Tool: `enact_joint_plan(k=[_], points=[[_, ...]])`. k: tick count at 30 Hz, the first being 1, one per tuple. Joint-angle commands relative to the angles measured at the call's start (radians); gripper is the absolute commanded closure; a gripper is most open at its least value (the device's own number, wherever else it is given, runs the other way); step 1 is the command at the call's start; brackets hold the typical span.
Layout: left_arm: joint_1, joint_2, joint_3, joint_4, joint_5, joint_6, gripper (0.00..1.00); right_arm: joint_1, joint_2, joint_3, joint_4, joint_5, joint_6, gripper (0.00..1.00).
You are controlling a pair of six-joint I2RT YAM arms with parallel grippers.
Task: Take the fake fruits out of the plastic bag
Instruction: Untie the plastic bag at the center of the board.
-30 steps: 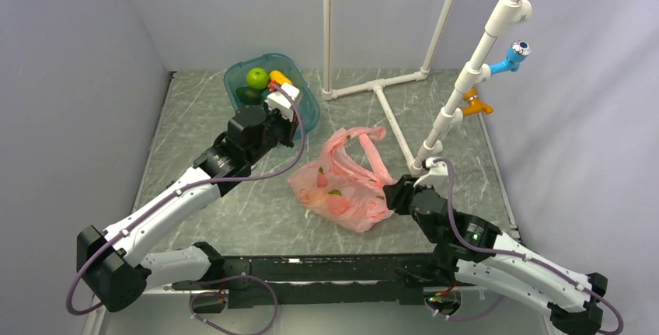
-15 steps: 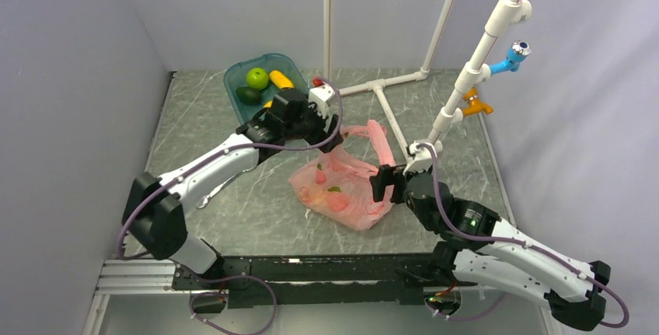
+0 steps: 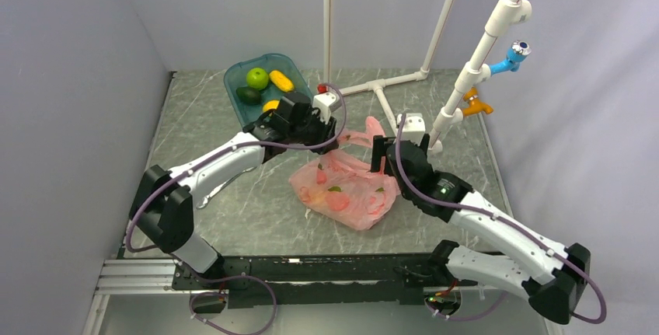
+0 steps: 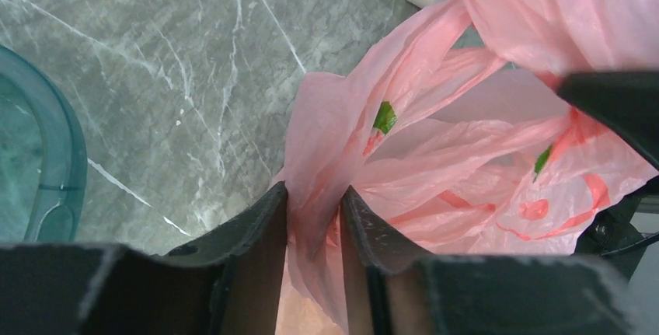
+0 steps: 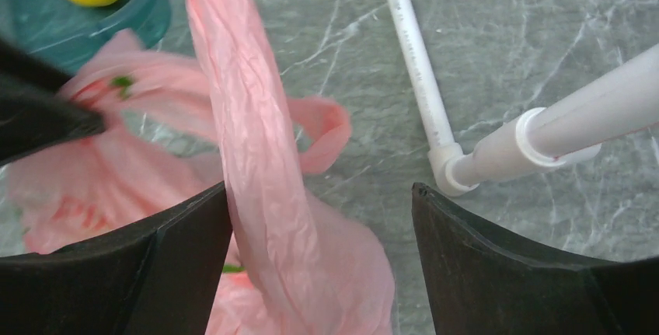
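Observation:
The pink plastic bag (image 3: 343, 189) lies crumpled mid-table. Reddish fruits (image 3: 338, 202) are printed on its film; I cannot tell which ones. My left gripper (image 3: 329, 140) is at the bag's far left edge. In the left wrist view it (image 4: 313, 192) is closing on a fold of the bag (image 4: 404, 117). My right gripper (image 3: 380, 154) is at the bag's far right. In the right wrist view it (image 5: 320, 189) is open, with a bag handle loop (image 5: 249, 117) standing against its left finger. A yellow oblong fruit (image 3: 281, 81) and a small orange one (image 3: 270, 105) lie in the teal tray (image 3: 233, 78).
The tray also holds a green apple (image 3: 257, 78) and a dark avocado (image 3: 249, 95). A white pipe frame (image 3: 385, 106) lies on the table behind the bag, and its slanted post (image 3: 466, 78) with blue and orange taps rises close to my right gripper.
My left gripper has moved from the tray to the bag's far left edge and is closing on it. My right gripper has moved from the bag's near right side toward the far handle.

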Motion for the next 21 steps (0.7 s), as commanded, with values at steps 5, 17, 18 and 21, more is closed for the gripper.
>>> enact_joint_plan(k=[5,17,18,21], points=[[0.002,-0.163,-0.057,0.108,-0.032,0.007,0.8,-0.105,0.115,0.112,0.131,-0.151,-0.022,0.64],[0.1,-0.544,-0.065,-0.086,-0.43,-0.197,1.0,-0.206,0.194,0.422,0.226,-0.244,-0.197,1.0],[0.103,-0.581,-0.084,-0.09,-0.427,-0.222,1.0,-0.207,0.195,0.42,0.228,-0.272,-0.185,1.0],[0.105,-0.675,-0.194,-0.105,-0.351,-0.309,0.79,-0.205,0.148,0.311,0.293,-0.434,-0.15,0.98]])
